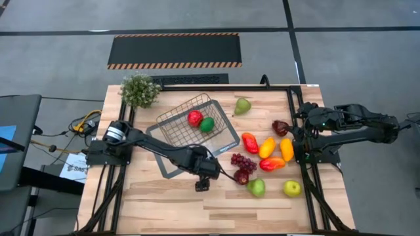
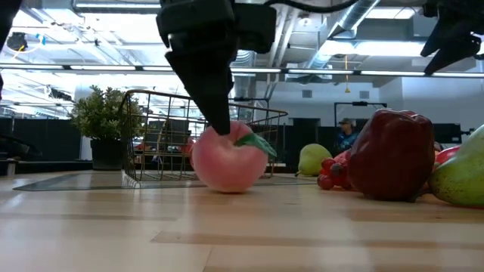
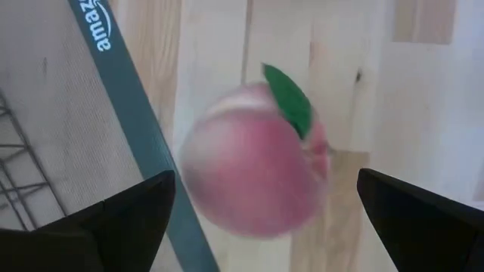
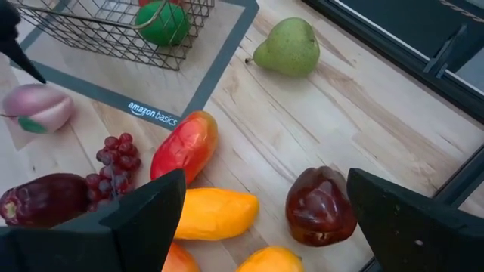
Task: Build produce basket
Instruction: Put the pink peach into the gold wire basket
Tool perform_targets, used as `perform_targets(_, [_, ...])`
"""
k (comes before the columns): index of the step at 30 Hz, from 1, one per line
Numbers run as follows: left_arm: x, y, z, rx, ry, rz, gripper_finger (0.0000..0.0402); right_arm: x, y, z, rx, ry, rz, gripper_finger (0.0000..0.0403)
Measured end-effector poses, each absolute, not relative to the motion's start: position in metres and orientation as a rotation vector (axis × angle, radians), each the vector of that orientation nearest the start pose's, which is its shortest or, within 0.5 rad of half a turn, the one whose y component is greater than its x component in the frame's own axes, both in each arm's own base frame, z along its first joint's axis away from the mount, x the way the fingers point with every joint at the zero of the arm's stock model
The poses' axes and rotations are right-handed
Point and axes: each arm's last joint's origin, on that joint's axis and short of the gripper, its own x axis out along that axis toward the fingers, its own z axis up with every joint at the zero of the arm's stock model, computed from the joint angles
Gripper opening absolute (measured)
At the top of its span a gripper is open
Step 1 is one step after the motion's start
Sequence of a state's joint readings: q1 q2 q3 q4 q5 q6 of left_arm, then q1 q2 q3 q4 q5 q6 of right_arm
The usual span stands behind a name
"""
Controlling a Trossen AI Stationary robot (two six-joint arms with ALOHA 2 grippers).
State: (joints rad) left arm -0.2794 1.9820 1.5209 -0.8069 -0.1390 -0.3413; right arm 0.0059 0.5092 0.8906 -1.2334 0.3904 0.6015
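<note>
From above, the left gripper hangs just off the near corner of the basket, where a red piece and a green piece already lie. The rest of the produce is spread to the right: grapes, a pear and several peppers. The right gripper waits by the table's right edge.

At table height, the left arm's dark fingers reach down onto a pink peach, which sits on the wood in front of the basket.

The left wrist camera shows the peach between two widely spread fingers, neither pressing it; nothing is held.

The right wrist camera shows its own fingers equally wide and empty above a dark red pepper.

The peach is round and smooth: closing off-centre could squirt it sideways or roll it against the tray edge.
</note>
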Motion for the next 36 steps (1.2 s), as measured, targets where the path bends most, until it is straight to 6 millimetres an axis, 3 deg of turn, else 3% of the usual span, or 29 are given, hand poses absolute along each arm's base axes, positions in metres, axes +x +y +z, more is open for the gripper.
perform_targets(11, [0.388,-0.085,0.176,-0.145,1.251,-0.028,0.0393,0.057,-0.011,0.308,0.401,0.697,-0.601,0.0385])
perform_targets(25, [0.386,-0.082,0.173,-0.293,1.287,-0.028,0.0278,0.057,-0.011,0.308,0.400,0.697,-0.601,0.0385])
perform_targets(30, [0.394,-0.083,0.198,-0.301,1.235,-0.029,0.0278,0.057,-0.011,0.308,0.400,0.697,-0.601,0.0385])
perform_targets(36, [0.384,-0.064,0.266,-0.206,1.122,0.060,0.0279,0.057,-0.011,0.308,0.400,0.698,-0.601,0.0385])
